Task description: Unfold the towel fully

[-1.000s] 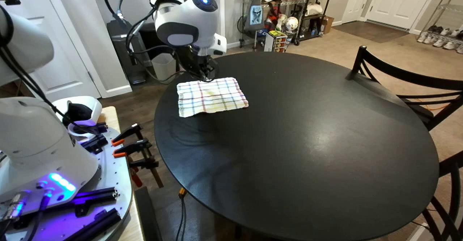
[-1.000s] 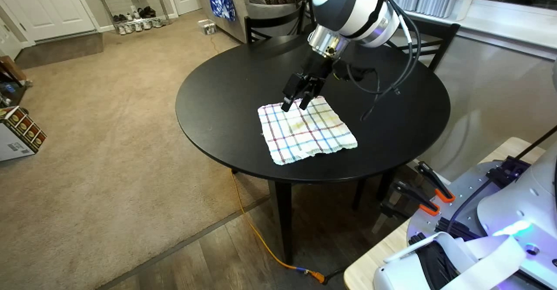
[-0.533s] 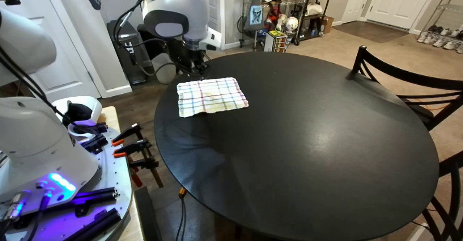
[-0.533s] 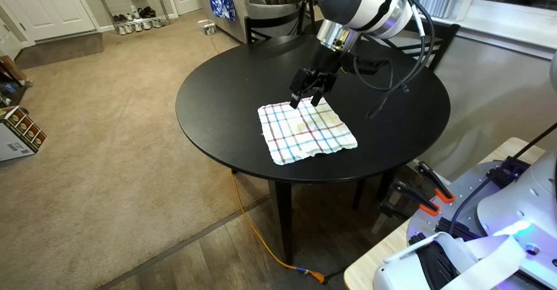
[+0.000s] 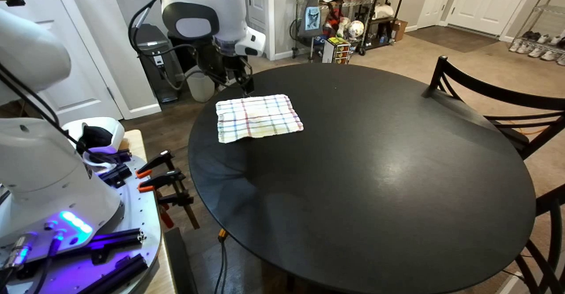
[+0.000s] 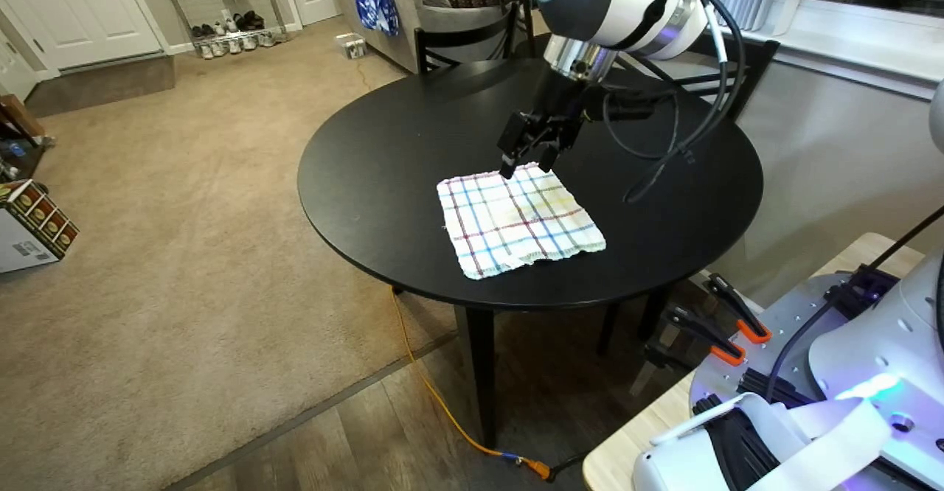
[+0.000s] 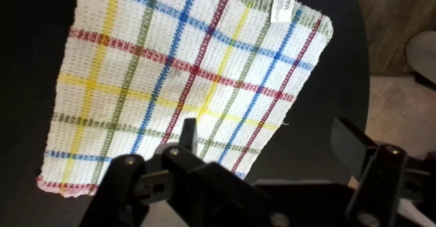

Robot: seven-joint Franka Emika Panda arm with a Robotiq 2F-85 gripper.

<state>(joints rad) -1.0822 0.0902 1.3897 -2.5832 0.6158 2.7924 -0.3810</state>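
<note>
In the wrist view the jaws of the gripper (image 7: 269, 137) are spread wide, one finger being held over the towel (image 7: 136, 84), its opposite over the round black table (image 7: 335, 77). The gap between them is crossed by a side edge of the towel, where a loose thread (image 7: 285, 123) is seen; just past the second finger the table's rim (image 7: 367, 49) is passed.

In both exterior views the towel is seen laid flat on the table, beneath the jaws. A wide sweep of tabletop is left beside them; in an exterior view a narrow strip (image 6: 472, 292) is left between the towel and the rim.

Ahead of the jaws, at the towel's hem, a white tag (image 7: 282, 7) is printed with what look like a V and an A; its finer lines cannot be read. Well apart from the jaws, a box (image 6: 33, 227) is marked with a label too small to be read.
</note>
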